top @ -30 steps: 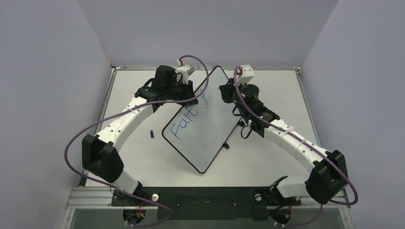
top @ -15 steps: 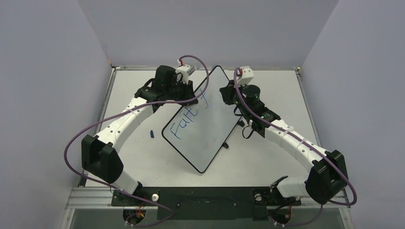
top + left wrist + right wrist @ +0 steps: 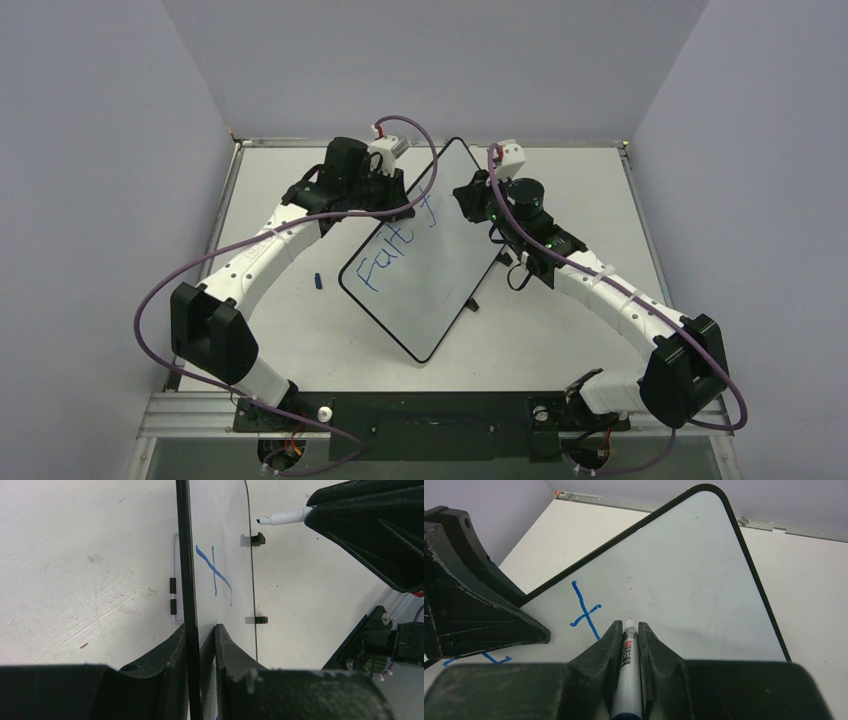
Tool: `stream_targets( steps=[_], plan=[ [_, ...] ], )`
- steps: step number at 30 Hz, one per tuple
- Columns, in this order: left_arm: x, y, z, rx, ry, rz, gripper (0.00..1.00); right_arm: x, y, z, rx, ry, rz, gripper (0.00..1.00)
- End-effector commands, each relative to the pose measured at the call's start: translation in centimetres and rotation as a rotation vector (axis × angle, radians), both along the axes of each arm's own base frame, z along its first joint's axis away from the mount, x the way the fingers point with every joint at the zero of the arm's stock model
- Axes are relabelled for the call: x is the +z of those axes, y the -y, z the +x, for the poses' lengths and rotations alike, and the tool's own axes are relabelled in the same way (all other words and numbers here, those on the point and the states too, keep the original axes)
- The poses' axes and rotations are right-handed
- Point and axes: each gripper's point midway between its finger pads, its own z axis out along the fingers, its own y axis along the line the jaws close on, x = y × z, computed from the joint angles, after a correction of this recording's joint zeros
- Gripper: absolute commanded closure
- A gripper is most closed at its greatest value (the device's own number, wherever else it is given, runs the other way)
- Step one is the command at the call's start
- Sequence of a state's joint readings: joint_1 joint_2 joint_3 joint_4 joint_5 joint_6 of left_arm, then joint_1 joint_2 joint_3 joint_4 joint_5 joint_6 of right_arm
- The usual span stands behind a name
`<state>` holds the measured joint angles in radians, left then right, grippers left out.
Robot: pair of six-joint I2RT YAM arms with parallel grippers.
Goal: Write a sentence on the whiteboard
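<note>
Roughly mid-table sits the whiteboard, turned cornerwise, its far corner reaching between the two arms. The left gripper is clenched on the board's thin black frame along the far left edge. From overhead its fingers are hidden under the wrist and cable; only the left wrist view shows the frame pinched between them. That edge is held up well clear of the table. The right gripper grasps a marker, fingers tight on the white barrel, with the tip aimed at bare white surface just right of a blue crossed stroke. Whether the tip touches the board cannot be told. The sentence reads something like "Fait" plus one more letter, in blue; in the right wrist view most of it is cut off behind the left gripper's dark body. Two small black tabs stick out from the board's right edge. A small blue thing lies on the table left of the board, too small to identify. A thin wire loop beside the frame is unclear.
</note>
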<state>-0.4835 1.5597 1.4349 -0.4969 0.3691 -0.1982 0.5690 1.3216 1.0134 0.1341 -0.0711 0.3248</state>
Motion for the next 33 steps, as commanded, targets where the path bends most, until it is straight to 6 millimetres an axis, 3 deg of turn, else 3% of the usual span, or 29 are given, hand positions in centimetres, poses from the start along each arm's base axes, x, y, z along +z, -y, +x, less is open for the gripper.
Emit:
stream_targets(
  steps=[1,33],
  plan=[
    [3.8,-1.6,2.5,0.047,0.223,0.041,1.0,2.4,-0.6,0.1,0.034,0.066,0.04,1.0],
    [4.1,-1.7,2.4,0.054,0.228,0.043,1.0,1.2,-3.1,-0.2,0.093,0.048,0.008,1.0]
  ],
)
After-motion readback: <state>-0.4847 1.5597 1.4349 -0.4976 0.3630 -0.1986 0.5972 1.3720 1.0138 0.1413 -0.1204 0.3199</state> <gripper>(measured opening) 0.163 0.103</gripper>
